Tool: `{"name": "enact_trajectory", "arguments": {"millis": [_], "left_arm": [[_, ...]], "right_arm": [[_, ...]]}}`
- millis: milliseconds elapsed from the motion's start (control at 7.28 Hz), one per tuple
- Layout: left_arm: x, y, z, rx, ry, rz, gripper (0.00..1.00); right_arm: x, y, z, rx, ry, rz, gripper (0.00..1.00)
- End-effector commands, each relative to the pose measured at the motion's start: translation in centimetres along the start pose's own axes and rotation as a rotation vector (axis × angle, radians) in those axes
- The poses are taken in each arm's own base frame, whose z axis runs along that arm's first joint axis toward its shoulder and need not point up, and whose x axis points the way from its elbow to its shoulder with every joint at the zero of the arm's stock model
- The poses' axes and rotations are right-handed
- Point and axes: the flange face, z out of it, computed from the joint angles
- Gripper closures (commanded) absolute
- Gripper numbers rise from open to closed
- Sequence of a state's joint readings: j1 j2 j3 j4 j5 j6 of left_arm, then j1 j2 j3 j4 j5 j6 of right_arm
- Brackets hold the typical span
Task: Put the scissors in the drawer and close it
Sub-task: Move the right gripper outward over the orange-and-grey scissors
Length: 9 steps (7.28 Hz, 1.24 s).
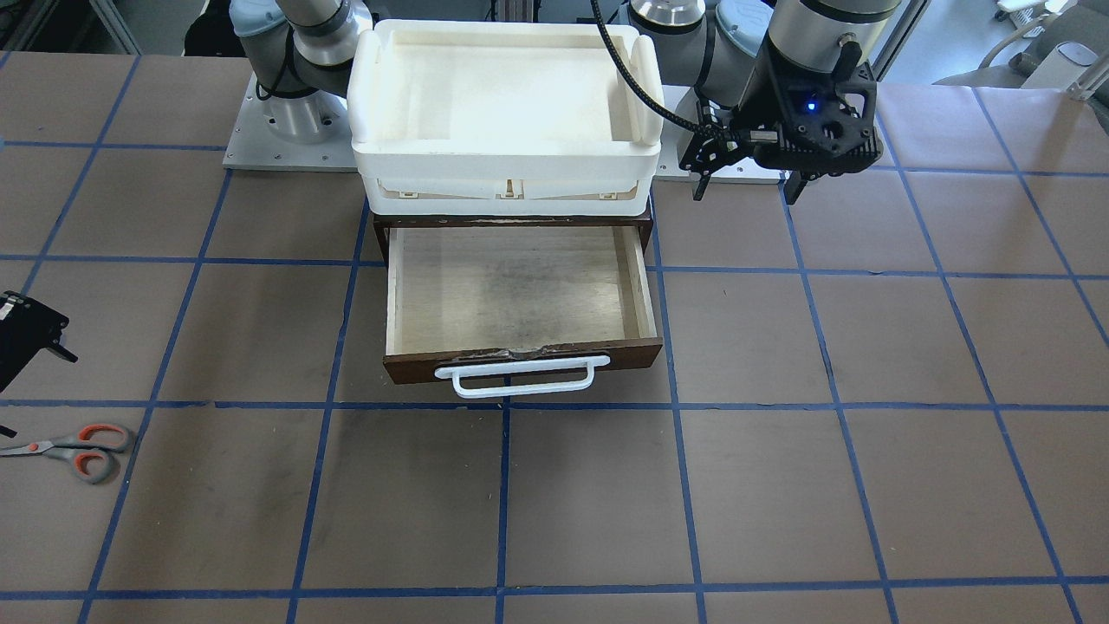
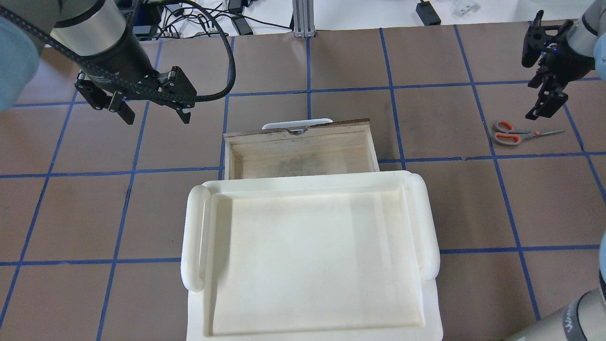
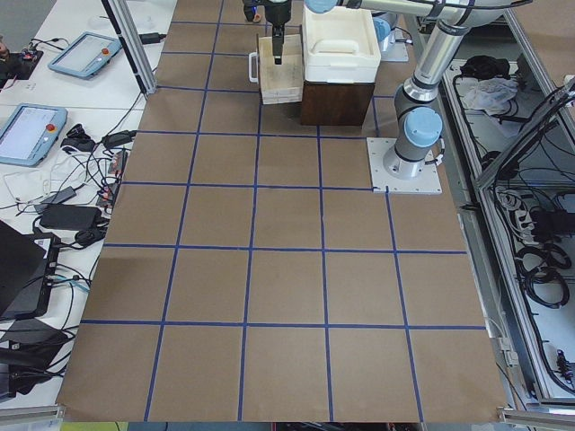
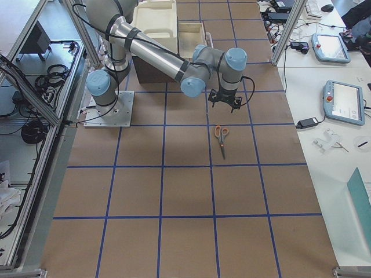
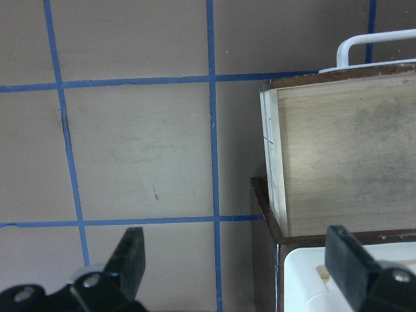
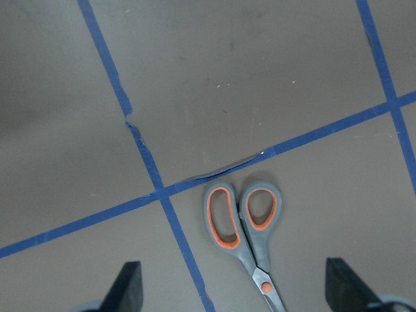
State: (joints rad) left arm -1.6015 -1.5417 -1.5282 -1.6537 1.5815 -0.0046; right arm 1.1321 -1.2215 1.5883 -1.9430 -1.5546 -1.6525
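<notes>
Below the right end effector (image 6: pixel 234 266), scissors (image 6: pixel 247 234) lie well apart from the drawer (image 2: pixel 303 143).

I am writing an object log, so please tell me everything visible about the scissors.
The scissors are small, with grey metal blades and grey handle loops lined in orange-red. They lie flat and closed on the brown table, loops beside a blue tape crossing. Nothing touches them; the open right end effector hangs above them.
</notes>
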Motion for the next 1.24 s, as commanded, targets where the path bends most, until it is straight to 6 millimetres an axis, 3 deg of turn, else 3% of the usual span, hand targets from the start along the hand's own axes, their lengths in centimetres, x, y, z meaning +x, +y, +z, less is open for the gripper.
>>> {"name": "enact_trajectory", "arguments": {"millis": [0, 275, 687, 1100], "left_arm": [[0.0, 0.0, 0.1, -0.001, 0.000, 0.000, 0.00], [0.0, 0.0, 0.1, -0.001, 0.000, 0.000, 0.00], [0.0, 0.0, 0.1, -0.003, 0.000, 0.000, 0.00], [0.1, 0.0, 0.1, -0.003, 0.000, 0.002, 0.00]], "right_arm": [[1.1, 0.7, 3.0, 0.001, -0.025, -0.008, 0.00], [1.7, 1.7, 4.1, -0.021, -0.029, -0.158, 0.01], [4.1, 6.2, 8.2, -0.036, 0.021, -0.313, 0.01], [4.9, 6.5, 11.7, -0.031, -0.023, -0.402, 0.02]]}}
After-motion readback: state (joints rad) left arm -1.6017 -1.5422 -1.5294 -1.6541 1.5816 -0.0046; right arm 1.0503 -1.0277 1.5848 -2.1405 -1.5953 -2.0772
